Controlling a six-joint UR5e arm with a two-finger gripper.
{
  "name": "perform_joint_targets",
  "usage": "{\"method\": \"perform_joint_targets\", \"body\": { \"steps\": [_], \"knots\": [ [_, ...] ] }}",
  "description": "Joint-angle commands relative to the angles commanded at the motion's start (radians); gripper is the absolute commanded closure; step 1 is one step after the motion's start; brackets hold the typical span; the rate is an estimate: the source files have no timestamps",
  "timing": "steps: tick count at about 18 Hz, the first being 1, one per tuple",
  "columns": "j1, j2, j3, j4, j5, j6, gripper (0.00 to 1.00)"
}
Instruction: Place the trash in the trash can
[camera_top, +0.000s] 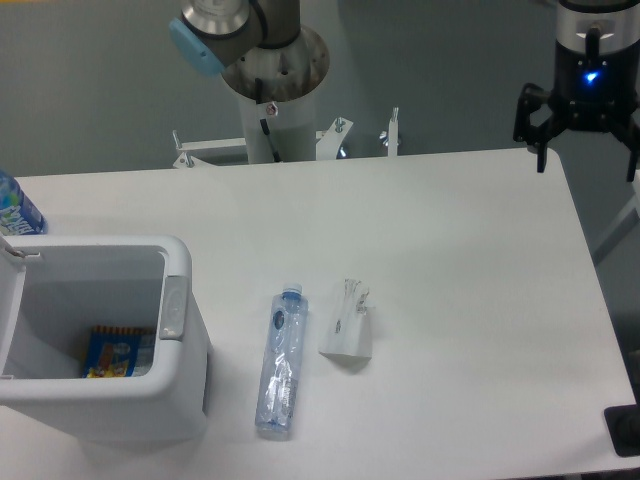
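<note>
A clear plastic water bottle (280, 363) with a blue cap lies flat on the white table, cap pointing away from the front edge. Just to its right rests a small white paper bag (347, 322) with dark print. The trash can (186, 350), a white bin with a grey latch tab, stands open at the front left. My gripper (586, 140) hangs at the far right corner of the table, far from both items. Its fingers are spread apart and hold nothing.
A blue-and-yellow snack packet (113, 353) lies inside the bin. A bottle with a blue-and-white label (15, 208) shows at the left edge behind the bin. The arm's base column (275, 90) stands behind the table's far edge.
</note>
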Motion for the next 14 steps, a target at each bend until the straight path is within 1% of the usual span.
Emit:
{"method": "perform_joint_targets", "body": {
  "steps": [3, 5, 7, 11, 14],
  "knots": [
    [-0.002, 0.003, -0.029, 0.014, -0.015, 0.001, 0.0],
    [-0.002, 0.011, -0.072, 0.015, -0.041, 0.0, 0.0],
    [0.0, 0.014, -0.097, 0.015, -0.072, 0.0, 0.0],
    [-0.012, 0.023, -0.149, 0.015, -0.075, 0.0, 0.0],
    [-0.028, 0.022, -0.17, 0.015, -0.078, -0.021, 0.0]
  ]
}}
